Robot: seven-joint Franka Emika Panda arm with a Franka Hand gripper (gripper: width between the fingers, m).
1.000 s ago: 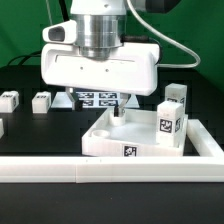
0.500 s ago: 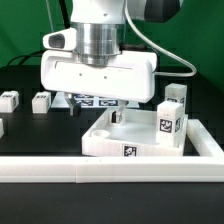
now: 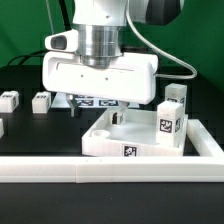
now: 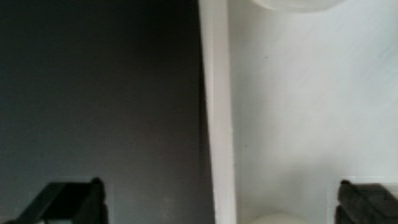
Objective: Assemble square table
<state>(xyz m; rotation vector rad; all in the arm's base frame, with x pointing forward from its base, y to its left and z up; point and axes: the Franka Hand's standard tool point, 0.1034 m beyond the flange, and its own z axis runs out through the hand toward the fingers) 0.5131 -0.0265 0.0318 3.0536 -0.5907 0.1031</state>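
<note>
Gripper (image 3: 97,110) and wrist fill the middle of the exterior view. The wide white housing hides most of the marker board (image 3: 100,99) behind it and part of the far rim of the square table (image 3: 135,138). That slab lies on the black table (image 3: 40,130) towards the exterior view's right, just behind the long white rail (image 3: 110,170). Two tagged leg blocks (image 3: 172,118) stand upright at its right side; whether on it or beside it is unclear. Three more lie well apart on the left. Only dark finger stubs show below the housing.

The wrist view is blurred. The fingertips (image 4: 71,200) stand wide apart and empty, one over the dark table, one over the white slab, with the slab's edge between them.
</note>
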